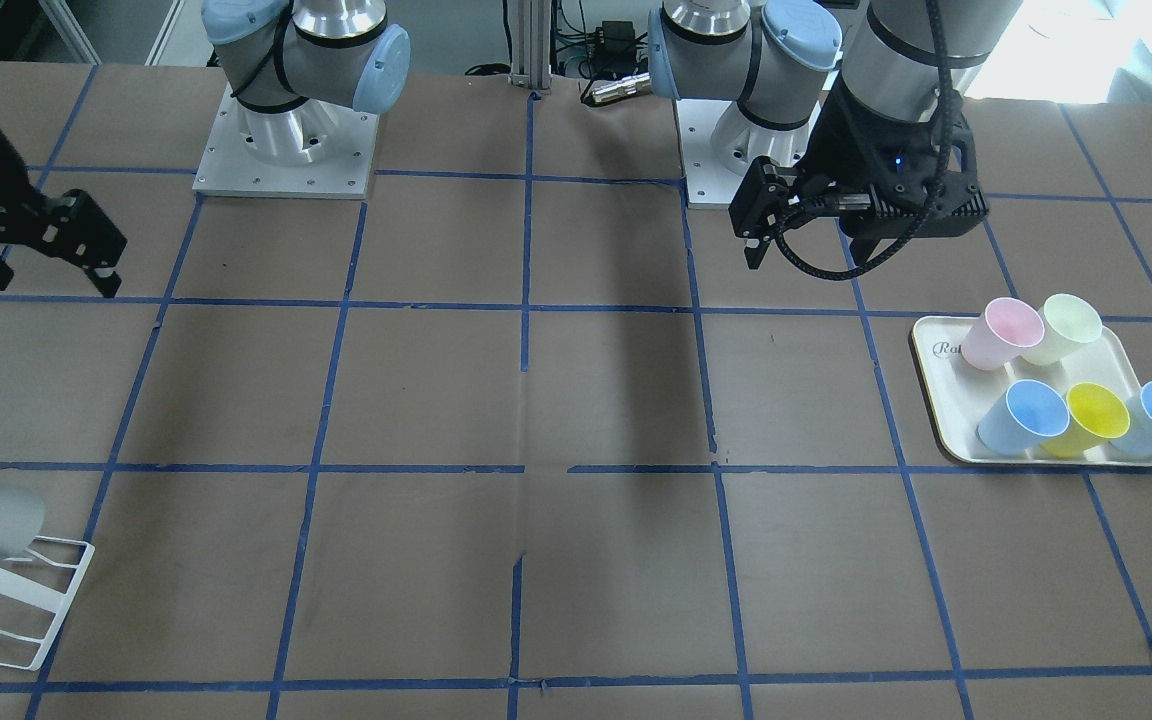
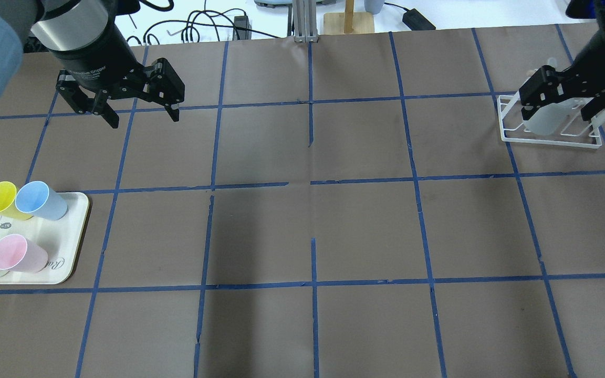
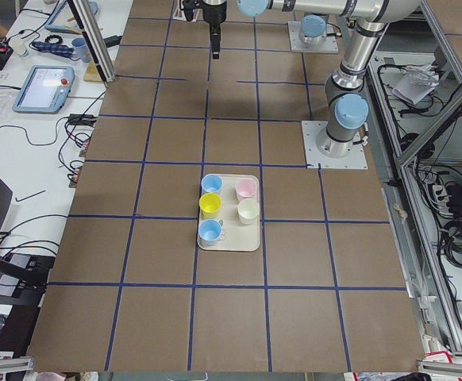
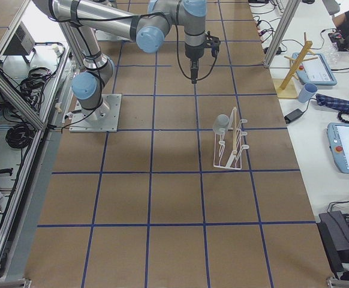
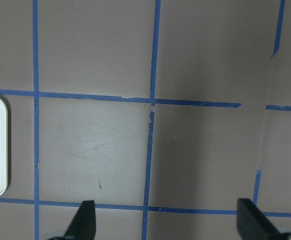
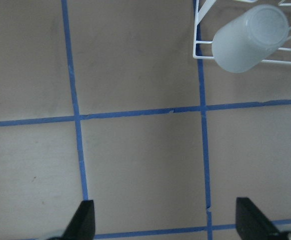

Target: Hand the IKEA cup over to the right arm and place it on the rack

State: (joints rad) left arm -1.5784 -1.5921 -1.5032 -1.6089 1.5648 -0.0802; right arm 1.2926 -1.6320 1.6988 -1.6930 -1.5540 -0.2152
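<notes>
IKEA cup [image 6: 245,40] — inverted on rack [image 6: 194,30] prong, tilted, base up; right gripper [image 6: 168,222] apart from rack, jaws spread wide, empty; left gripper [image 2: 145,121] well apart from rack — jaws wide, empty.

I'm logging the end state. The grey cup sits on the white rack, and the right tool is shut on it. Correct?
Not quite. The cup does sit on the rack, but the right tool is open and holds nothing. The right wrist view shows its fingers wide apart over the table, with the cup off to one side.
</notes>
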